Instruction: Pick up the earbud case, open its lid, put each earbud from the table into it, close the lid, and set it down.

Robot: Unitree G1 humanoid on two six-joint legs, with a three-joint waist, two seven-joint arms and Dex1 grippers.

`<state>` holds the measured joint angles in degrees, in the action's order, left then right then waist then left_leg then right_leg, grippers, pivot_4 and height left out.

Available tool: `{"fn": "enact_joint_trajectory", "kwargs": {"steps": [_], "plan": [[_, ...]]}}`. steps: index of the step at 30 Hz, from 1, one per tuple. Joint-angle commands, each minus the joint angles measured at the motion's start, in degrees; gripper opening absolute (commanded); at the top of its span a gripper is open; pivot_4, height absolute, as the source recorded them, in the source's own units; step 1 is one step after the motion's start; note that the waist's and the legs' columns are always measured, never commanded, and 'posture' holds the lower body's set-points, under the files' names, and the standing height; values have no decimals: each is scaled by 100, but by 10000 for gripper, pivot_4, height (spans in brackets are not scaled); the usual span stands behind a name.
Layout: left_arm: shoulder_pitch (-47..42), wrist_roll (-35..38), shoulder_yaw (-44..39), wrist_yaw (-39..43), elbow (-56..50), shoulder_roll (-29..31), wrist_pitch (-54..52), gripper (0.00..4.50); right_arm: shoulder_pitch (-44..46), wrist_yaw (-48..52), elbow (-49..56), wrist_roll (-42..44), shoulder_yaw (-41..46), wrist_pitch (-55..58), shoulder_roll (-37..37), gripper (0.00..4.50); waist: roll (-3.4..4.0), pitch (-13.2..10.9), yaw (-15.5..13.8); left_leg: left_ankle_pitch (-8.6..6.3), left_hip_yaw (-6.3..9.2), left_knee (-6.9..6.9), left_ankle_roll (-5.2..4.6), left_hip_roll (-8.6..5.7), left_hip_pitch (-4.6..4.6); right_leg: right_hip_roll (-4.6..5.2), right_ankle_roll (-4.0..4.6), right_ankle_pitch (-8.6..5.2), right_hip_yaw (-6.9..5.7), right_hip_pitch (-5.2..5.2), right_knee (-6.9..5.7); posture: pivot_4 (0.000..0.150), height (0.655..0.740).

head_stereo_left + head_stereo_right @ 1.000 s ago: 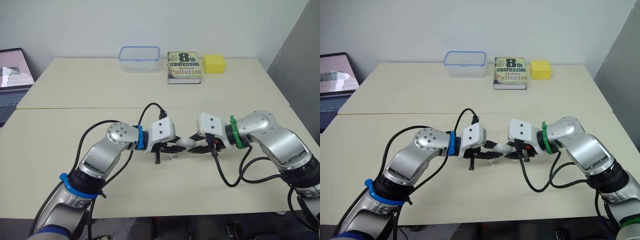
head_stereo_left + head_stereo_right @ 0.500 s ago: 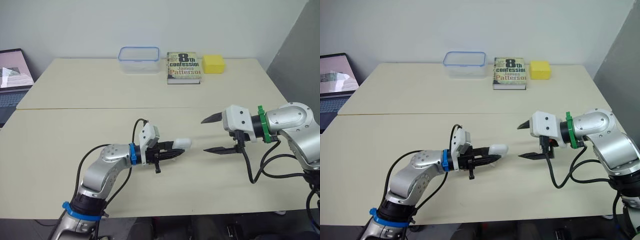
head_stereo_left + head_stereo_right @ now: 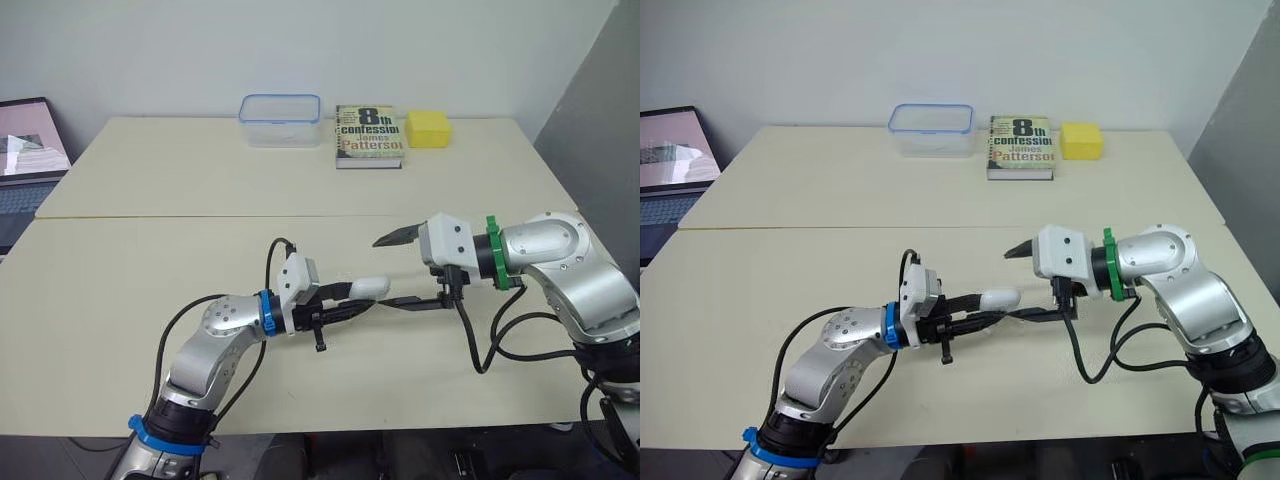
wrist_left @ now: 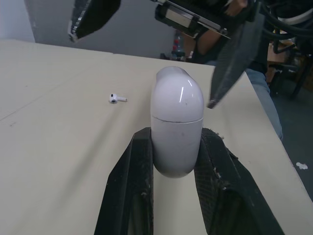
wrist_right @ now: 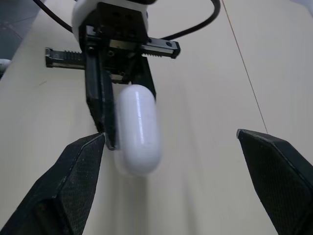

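Pinching earbud case (image 4: 176, 128) base in left jaws, holding right jaws wide open beside its closed lid. Risking an off-centre nudge that could twist it loose onto the worktop (image 3: 150, 270).

A book (image 3: 369, 134) sits near the table's (image 3: 150, 190) far edge — clear container (image 3: 279, 118) just left of it, yellow block (image 3: 428, 128) just right, laptop (image 3: 25, 160) well left.

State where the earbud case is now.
In the head views, the earbud case is above the near table, clamped in the left gripper, its free end facing the open right gripper.
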<state>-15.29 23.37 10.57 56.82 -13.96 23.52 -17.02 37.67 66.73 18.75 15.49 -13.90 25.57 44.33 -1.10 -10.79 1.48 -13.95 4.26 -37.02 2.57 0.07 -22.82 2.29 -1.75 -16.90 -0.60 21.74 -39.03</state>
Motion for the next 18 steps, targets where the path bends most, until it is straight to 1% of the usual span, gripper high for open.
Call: {"fn": "enact_joint_trajectory", "kwargs": {"steps": [1, 18], "plan": [[39, -19, 21, 22, -261, 59, 159, 7487, 153, -13, -11, -25, 76, -30, -19, 45000, 0, 0, 1, 0, 0, 0, 0, 0, 0, 0, 0, 0, 0, 0, 0, 1500, 7400], [173, -186, 105, 208, -75, 242, 560, 7487, 315, -1, -176, 211, 390, 229, 54, 45000, 1, 0, -1, 0, -1, 0, 0, 0, 0, 1, 0, 0, 1, 0, 0, 1500, 7400]]}}
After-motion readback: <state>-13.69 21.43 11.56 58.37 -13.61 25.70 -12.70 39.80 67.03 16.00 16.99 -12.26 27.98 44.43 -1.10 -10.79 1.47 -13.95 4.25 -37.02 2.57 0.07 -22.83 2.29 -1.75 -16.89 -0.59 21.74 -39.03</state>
